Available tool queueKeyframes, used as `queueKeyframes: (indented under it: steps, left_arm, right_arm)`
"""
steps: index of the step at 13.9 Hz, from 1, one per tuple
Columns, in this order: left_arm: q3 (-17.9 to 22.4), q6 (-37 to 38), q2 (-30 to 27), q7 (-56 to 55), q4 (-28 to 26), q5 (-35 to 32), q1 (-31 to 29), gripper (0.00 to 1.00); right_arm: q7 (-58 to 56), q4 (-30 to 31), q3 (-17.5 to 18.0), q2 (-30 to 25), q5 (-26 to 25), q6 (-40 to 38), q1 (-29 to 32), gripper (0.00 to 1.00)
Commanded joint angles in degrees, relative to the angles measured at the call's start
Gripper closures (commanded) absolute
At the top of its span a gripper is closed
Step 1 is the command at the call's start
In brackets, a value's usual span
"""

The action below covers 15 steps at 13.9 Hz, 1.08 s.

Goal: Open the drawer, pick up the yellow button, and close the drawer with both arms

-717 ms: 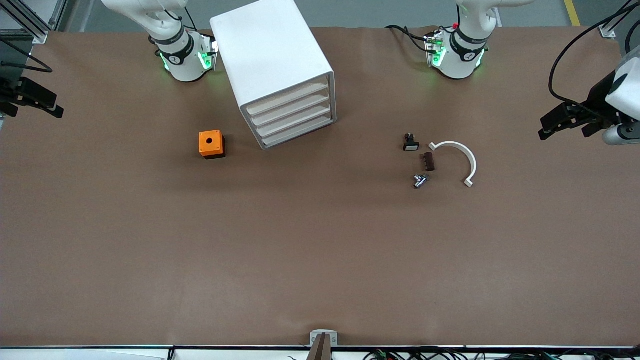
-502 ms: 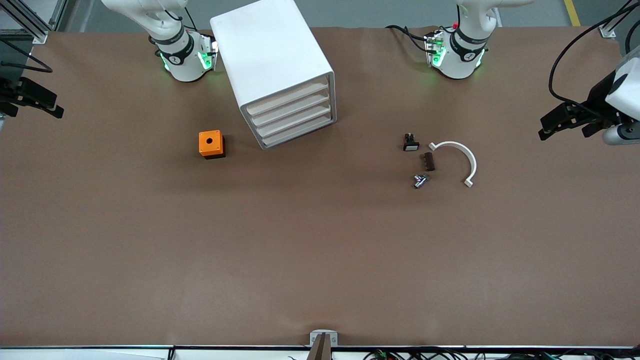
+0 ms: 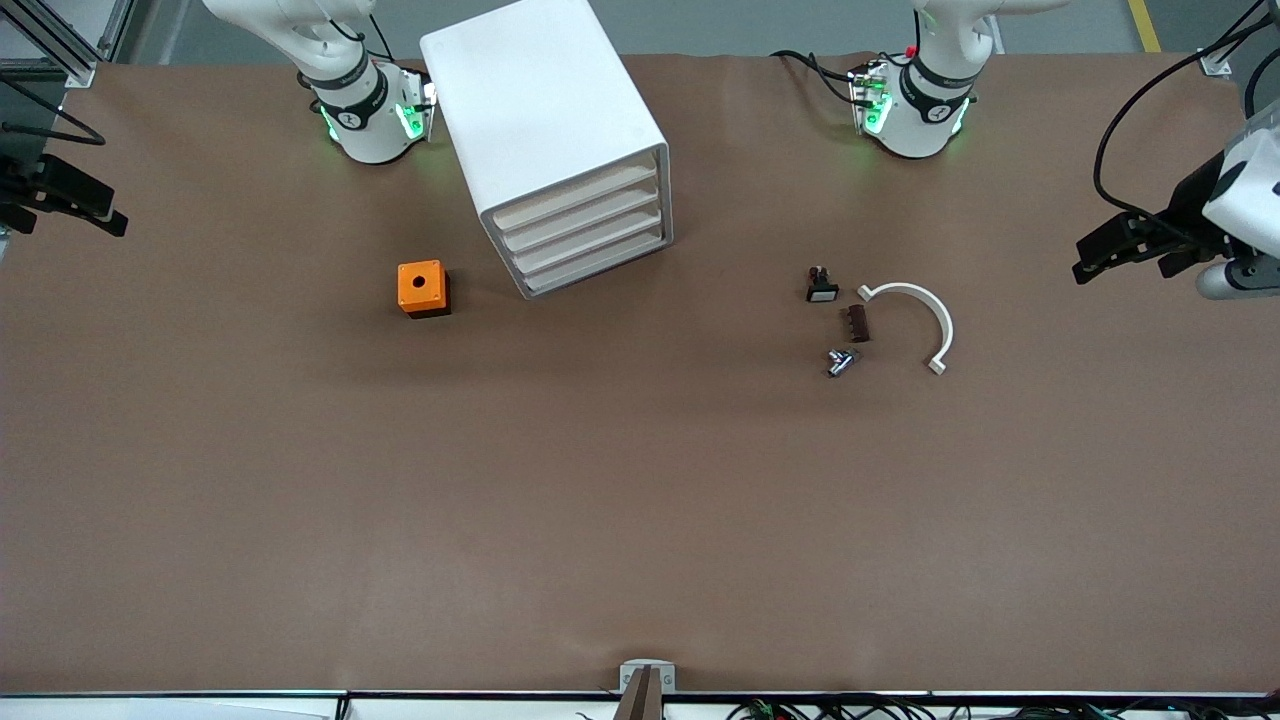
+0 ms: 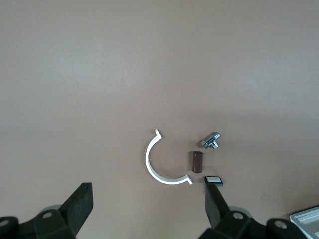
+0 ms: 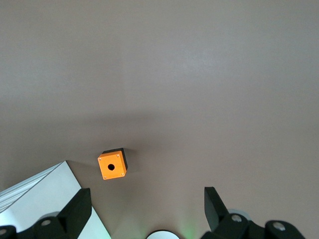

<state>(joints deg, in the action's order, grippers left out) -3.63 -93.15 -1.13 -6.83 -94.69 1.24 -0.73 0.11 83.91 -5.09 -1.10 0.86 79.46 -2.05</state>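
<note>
- Brown worktop (image 3: 640, 500): white drawer unit (image 3: 560, 150) shut, button unseen.
- Left gripper (image 3: 1125, 245), right gripper (image 3: 75, 205) over end edges, jaws wide, empty.
- Risk: unit slides when pulled; orange box (image 3: 423, 288) mistaken for button.

The plain matte brown tabletop (image 3: 640, 480) carries a glossy white drawer cabinet (image 3: 545, 120) whose four drawer fronts (image 3: 585, 235) are a paler cream-white. An orange cube box (image 3: 421, 286) has a black round hole on top and a black base. The curved plastic half-ring (image 3: 925, 315) is white. Beside it lie a dark brown ridged block (image 3: 857, 323), a shiny silver metal fitting (image 3: 841, 361), and a small black part with a white face (image 3: 821, 288). Both arm bases glow green.
</note>
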Motion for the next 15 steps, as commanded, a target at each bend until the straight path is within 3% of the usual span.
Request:
queueKeyframes:
  steps: [1, 3, 8, 15]
  left_arm:
    - [0.1, 0.9, 1.8, -0.2, 0.6, -0.7, -0.2, 0.01]
    - [-0.1, 1.6, 4.0, -1.5, 0.7, -0.3, 0.4, 0.01]
    - [-2.3, 1.5, 10.3, -21.6, 1.1, 1.1, 5.7, 0.01]
    - [-2.1, 1.2, 22.0, -46.8, 7.7, 0.2, 16.6, 0.01]
  right_arm:
    - [-0.5, 1.7, 0.8, -1.7, 0.2, 0.5, 0.8, 0.00]
    - [-0.5, 1.7, 0.8, -1.7, 0.2, 0.5, 0.8, 0.00]
    - [-0.5, 1.7, 0.9, -1.8, 0.2, 0.6, 0.7, 0.00]
    - [-0.5, 1.7, 0.9, -1.7, 0.2, 0.5, 0.8, 0.00]
